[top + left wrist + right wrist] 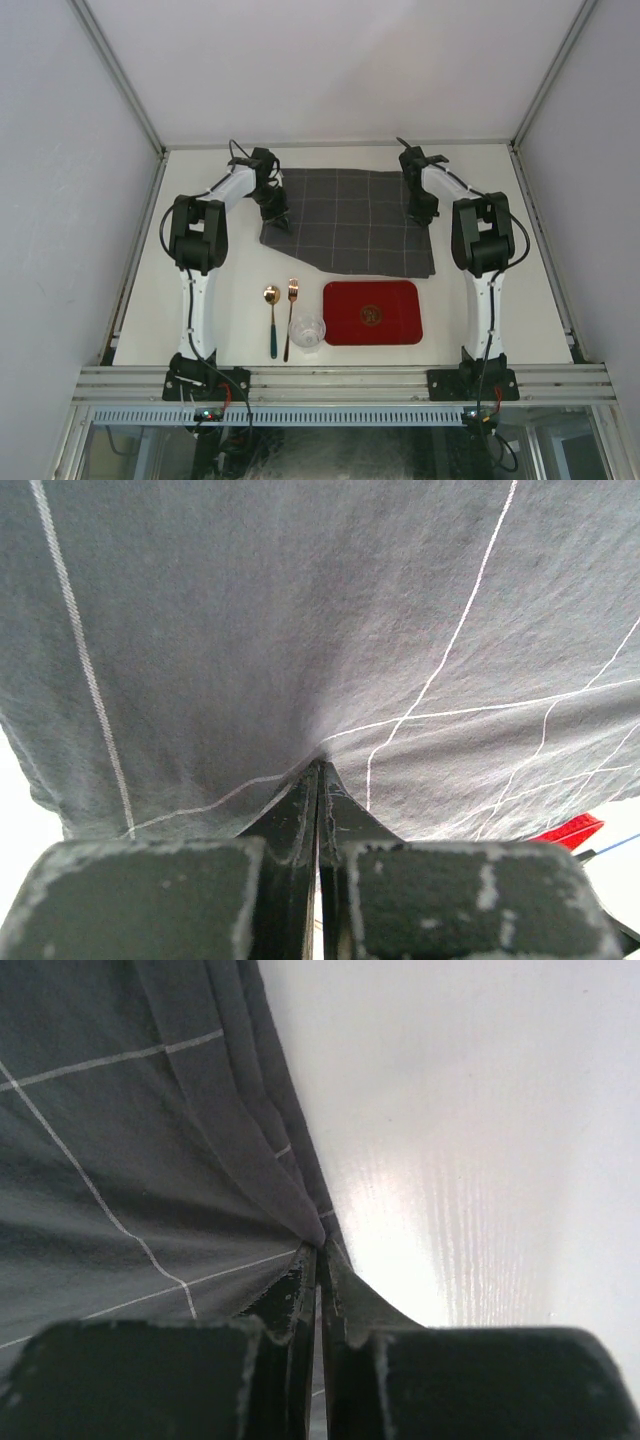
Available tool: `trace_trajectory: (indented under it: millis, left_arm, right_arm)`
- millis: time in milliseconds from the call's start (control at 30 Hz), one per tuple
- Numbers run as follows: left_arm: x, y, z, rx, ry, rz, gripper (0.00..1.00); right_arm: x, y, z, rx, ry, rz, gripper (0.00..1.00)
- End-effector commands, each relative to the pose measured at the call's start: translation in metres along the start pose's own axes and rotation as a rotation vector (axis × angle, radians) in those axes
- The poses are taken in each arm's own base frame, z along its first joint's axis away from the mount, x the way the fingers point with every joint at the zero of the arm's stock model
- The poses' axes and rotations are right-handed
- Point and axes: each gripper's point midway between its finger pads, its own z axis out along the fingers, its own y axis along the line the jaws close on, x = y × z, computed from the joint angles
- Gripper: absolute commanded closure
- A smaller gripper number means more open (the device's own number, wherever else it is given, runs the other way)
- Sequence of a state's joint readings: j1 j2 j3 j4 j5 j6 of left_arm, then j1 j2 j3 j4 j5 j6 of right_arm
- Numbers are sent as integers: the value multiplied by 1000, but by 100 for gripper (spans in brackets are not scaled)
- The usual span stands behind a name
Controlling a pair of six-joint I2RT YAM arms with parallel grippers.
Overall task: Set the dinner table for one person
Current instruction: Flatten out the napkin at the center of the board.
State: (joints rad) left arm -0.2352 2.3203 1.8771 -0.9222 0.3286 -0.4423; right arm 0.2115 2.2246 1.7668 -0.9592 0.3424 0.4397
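A dark grey checked cloth lies spread across the far middle of the off-white dinner table. My left gripper is shut on the cloth's left edge, which bunches at the tips. My right gripper is shut on the cloth's right edge; folds of fabric gather at its tips. Nearer the front lie a red tray, a gold spoon with a dark handle, a gold fork and a clear glass bowl.
An aluminium rail runs along the near edge of the table, between the two arm bases. White walls with metal posts close in the table on the left, right and back. A corner of the red tray shows under the cloth in the left wrist view.
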Motion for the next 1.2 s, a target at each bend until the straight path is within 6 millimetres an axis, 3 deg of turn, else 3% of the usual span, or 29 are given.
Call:
trace_trajectory:
  millis: [0, 267, 367, 433, 533, 667, 800, 900, 1033, 1133, 1167]
  left_arm:
    - [8, 16, 3, -66, 10, 13, 100]
    - [9, 16, 3, -64, 13, 13, 100]
    - [9, 16, 3, -63, 11, 12, 100]
    - [9, 16, 2, -62, 9, 14, 100]
    - [8, 15, 1, -61, 5, 14, 100]
    - [6, 14, -4, -64, -9, 20, 100]
    - [0, 11, -14, -67, -40, 35, 100]
    - [-6, 6, -26, -63, -76, 54, 92]
    - [-14, -2, -42, -48, -120, 75, 74]
    - [-17, -6, -46, -35, -128, 81, 67]
    - [-18, -7, -46, -31, -128, 81, 66]
  right_arm:
    - [-21, -31, -5, 91, -42, 12, 100]
    - [-19, -32, 2, 95, -21, 6, 100]
    - [-15, -32, 5, 104, -10, 0, 89]
    - [-14, -33, 6, 112, -9, -3, 73]
    - [-17, -35, 1, 112, -23, 6, 59]
    - [-27, -35, -15, 91, -66, 25, 41]
    - [-34, -28, -33, 43, -97, 32, 31]
    - [-33, -16, -45, -17, -112, 25, 29]
    - [-34, 7, -63, -96, -142, -8, 20]
    - [-30, 29, -78, -166, -156, -41, 2]
    - [-28, 36, -83, -189, -160, -53, 1]
